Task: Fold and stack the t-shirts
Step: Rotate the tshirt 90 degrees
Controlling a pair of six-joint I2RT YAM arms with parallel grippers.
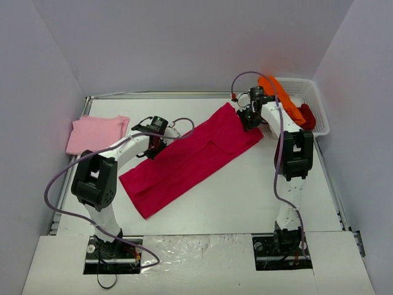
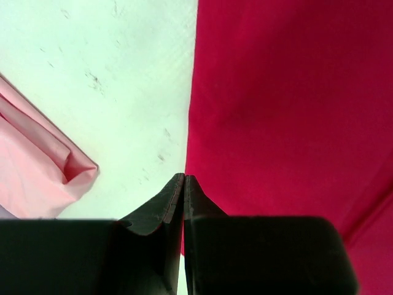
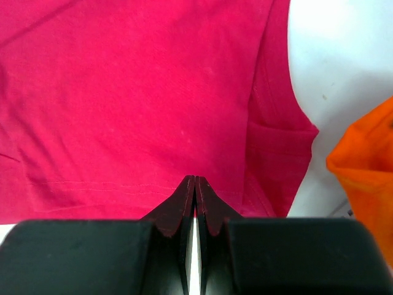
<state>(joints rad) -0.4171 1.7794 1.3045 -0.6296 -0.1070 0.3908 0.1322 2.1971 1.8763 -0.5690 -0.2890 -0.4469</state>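
My left gripper (image 2: 184,178) has its fingers pressed together, tips right above the long edge of the crimson t-shirt (image 1: 190,157). My right gripper (image 3: 194,179) is likewise pinched closed, above the hem at the shirt's far end. Neither has nipped the cloth.

The shirt lies flat mid-table, already folded into a long band running from 7 o'clock to 1 o'clock. My left tips hover over its 10 o'clock side and my right over its 1 o'clock end.

I expect it to be light, limp and prone to sagging, so I'd grip edges or corners, 2 at once. The pale pink t-shirt (image 1: 95,133) sits folded at 10 o'clock.
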